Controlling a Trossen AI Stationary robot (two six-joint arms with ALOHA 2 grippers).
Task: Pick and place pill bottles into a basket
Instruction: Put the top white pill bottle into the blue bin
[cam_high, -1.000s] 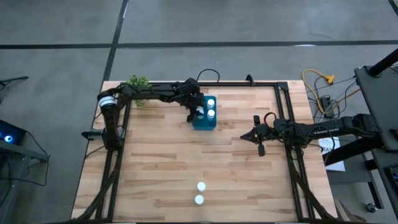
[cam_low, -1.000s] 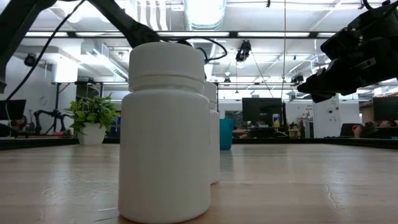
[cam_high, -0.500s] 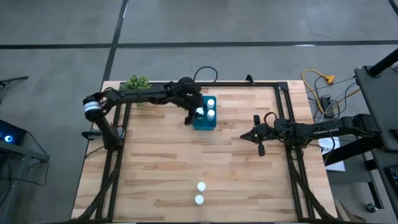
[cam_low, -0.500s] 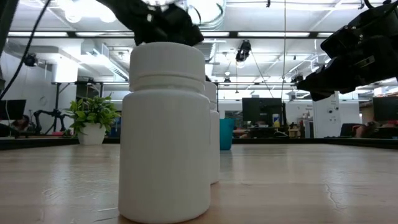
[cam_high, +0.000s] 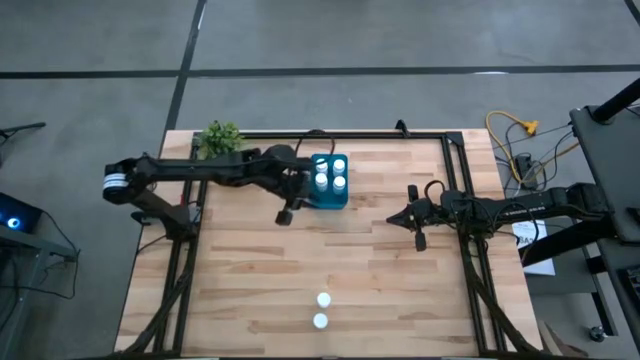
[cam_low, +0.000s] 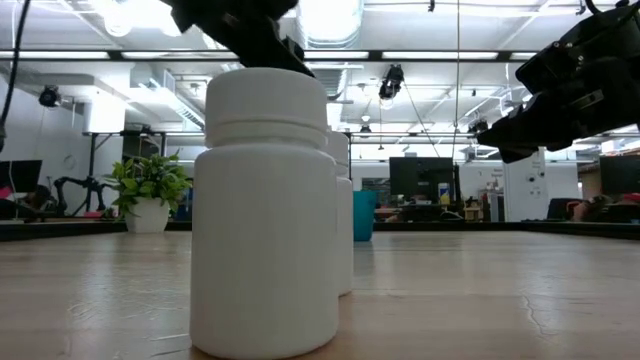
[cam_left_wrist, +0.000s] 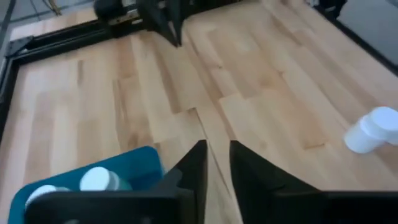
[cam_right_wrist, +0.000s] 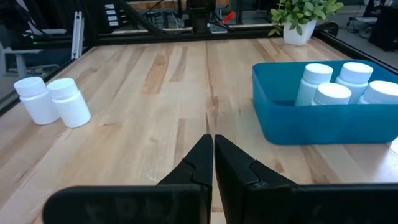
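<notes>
The left hand (cam_high: 286, 213), fingers slightly apart and empty, hovers just beside the smooth rectangular teal basket (cam_high: 329, 196) holding white round-capped pill bottles (cam_high: 331, 175); right hand (cam_high: 419, 238) closed.

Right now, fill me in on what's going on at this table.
The left robot arm is loading pill bottles into a blue basket. Four bottles stand in it, and two more wait together on the wood near the table's front edge. The left gripper hangs beside the basket holding nothing, jaws slightly apart. The right gripper waits over the table's right side, jaws shut and empty.
</notes>
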